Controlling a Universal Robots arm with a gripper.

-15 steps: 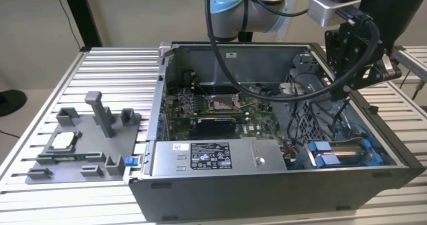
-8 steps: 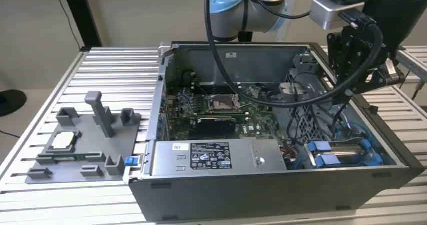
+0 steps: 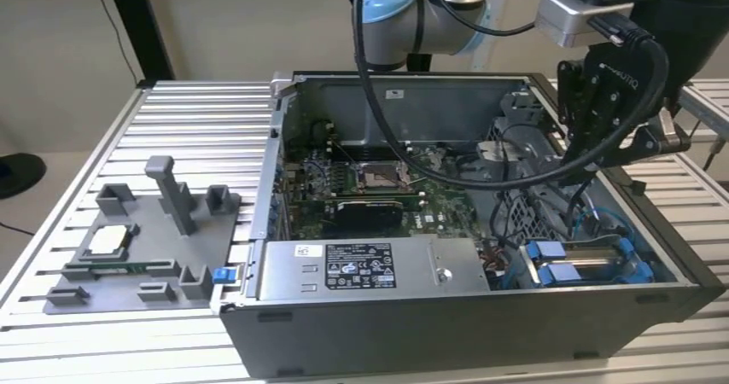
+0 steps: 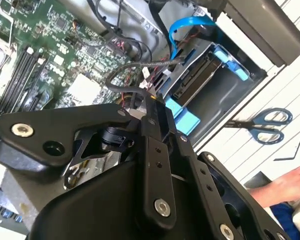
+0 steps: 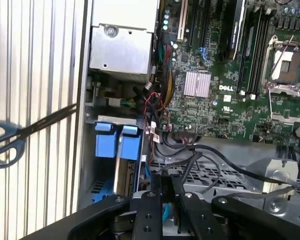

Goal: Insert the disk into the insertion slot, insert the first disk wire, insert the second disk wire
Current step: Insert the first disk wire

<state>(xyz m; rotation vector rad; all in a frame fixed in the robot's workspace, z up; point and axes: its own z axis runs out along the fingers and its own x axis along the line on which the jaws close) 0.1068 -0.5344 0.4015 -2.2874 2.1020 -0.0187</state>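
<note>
The disk [image 3: 586,249] lies in the insertion slot [image 3: 650,269] at the case's corner on the exterior view's right, with its blue carrier tabs [image 5: 106,145] facing up. It also appears in the second wrist view as the disk [image 4: 197,75]. My gripper [image 3: 586,166] hangs above the case, over the perforated cage next to the slot. Its fingers [image 5: 152,200] are drawn together on the end of a black disk wire [image 4: 140,70], which loops off over the motherboard. A blue wire [image 4: 189,24] curves beside the slot.
A grey power-supply box [image 3: 364,269] sits beside the slot, and the motherboard [image 3: 364,183] fills the case floor. On the slatted table, a grey fixture [image 3: 137,247] stands at the exterior view's left. Blue scissors [image 4: 262,125] and a person's hand [image 4: 284,185] lie outside the case wall.
</note>
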